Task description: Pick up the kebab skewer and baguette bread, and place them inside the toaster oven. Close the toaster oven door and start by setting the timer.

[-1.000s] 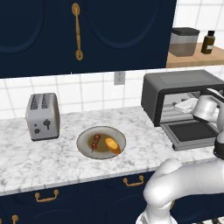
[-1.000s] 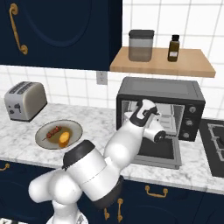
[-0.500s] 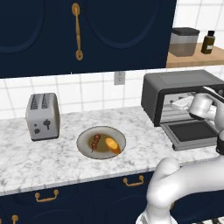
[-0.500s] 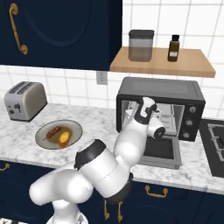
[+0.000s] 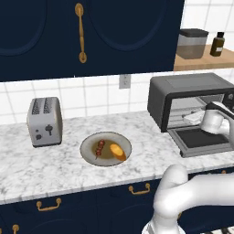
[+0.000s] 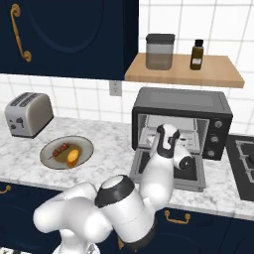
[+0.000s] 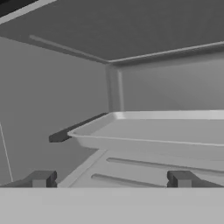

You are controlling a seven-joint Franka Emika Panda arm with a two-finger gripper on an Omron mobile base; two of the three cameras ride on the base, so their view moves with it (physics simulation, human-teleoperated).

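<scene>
The kebab skewer (image 5: pixel 99 147) and the golden baguette bread (image 5: pixel 118 151) lie side by side on a round plate (image 5: pixel 91 157) on the marble counter, also seen as the skewer (image 6: pixel 60 149) and the bread (image 6: pixel 73 157). The dark grey toaster oven (image 5: pixel 192 91) stands to the right with its door (image 5: pixel 201 139) folded down flat. My hand (image 5: pixel 212 121) hovers over that door at the oven's mouth. In the hand view my gripper (image 7: pixel 111 181) is open and holds nothing, facing the oven's inner tray (image 7: pixel 153 131) and the rack bars (image 7: pixel 144 166) below it.
A silver two-slot toaster (image 5: pixel 44 121) stands at the left of the counter. Above the oven, a wooden shelf (image 6: pixel 183 74) carries a jar (image 6: pixel 159 51) and a brown bottle (image 6: pixel 197 54). A stove top (image 6: pixel 243 163) borders the oven's right. Dark cabinets hang overhead.
My hand has sunk slightly in front of the oven opening and the elbow has swung lower. The gripper stayed open; the food and the door have not moved.
</scene>
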